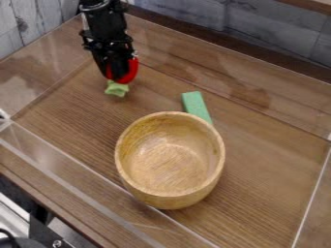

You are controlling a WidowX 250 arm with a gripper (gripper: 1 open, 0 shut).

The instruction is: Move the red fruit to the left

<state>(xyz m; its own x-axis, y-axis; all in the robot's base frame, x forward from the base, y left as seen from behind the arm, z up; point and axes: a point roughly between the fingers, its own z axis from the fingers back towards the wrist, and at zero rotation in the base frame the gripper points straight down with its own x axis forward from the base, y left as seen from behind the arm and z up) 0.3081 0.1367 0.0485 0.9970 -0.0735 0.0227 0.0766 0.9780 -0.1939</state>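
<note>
Nearest the camera, a clear plastic wall point(77, 199) is running along the front edge of the wooden table point(258, 136), and its faint glare is crossing the lower left corner of the view. Just behind it, a round wooden bowl point(169, 160) is sitting upright toward the front edge of the table, slightly right of the middle, its hollow facing up and showing pale grain. Touching or nearly touching the bowl's far rim, a flat green block point(196, 105) is lying on the table, angled so that one end is pointing toward the bowl and the other toward the back edge. Farther back and to the left, near the back left corner of the table, the gripper point(119, 72) is pointing almost straight down, and its black fingers point(107, 60) are closing narrowly on the red fruit point(123, 70), holding it between them. The fruit's green leafy base point(118, 90) is hanging at the bottom, touching or just above the wood; which of the two cannot be told. The fruit is sitting well apart from the bowl and from the green block. Beyond the arm, more clear plastic wall is standing along the back edge, with a grey brick-like backdrop point(246, 24) behind it.
</note>
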